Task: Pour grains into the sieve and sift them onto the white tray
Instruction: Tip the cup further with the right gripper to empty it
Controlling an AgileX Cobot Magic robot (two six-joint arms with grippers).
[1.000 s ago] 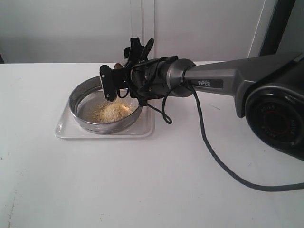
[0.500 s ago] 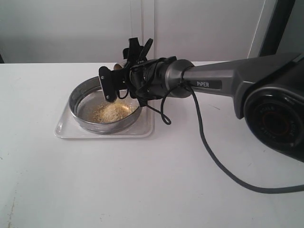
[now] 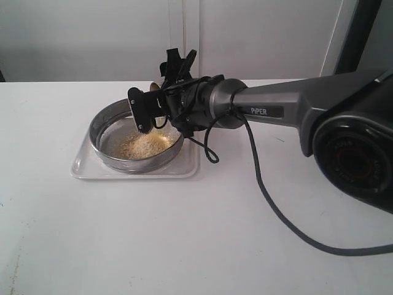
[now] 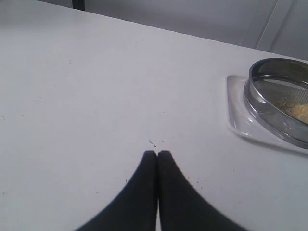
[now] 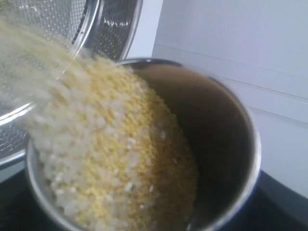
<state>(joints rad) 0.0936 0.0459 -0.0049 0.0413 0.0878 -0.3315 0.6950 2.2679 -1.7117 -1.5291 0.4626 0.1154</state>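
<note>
The sieve [image 3: 100,128] sits inside the white tray [image 3: 83,166] at the left of the table. A yellow and off-white heap of grains [image 3: 146,145] lies on its mesh. My right gripper [image 3: 166,81] hangs over the sieve's far right rim, shut on a small steel cup [image 5: 231,144] that is tipped toward the mesh [image 5: 110,24]. Grains [image 5: 120,159] slide over the cup's lip in a blurred stream. In the exterior view the wrist hides most of the cup. My left gripper [image 4: 157,154] is shut and holds nothing. It stands over bare table, well apart from the tray [image 4: 238,115] and sieve [image 4: 269,103].
The right arm [image 3: 270,107] stretches across the table from the right, with its black cable [image 3: 276,203] looping down over the tabletop. A white wall runs behind the table's far edge. A few stray specks dot the table near the left gripper.
The right wrist has edged slightly left over the sieve with the cup tipped, and the heap of grains on the mesh looks a little larger. The cable loop has shifted with the arm.
</note>
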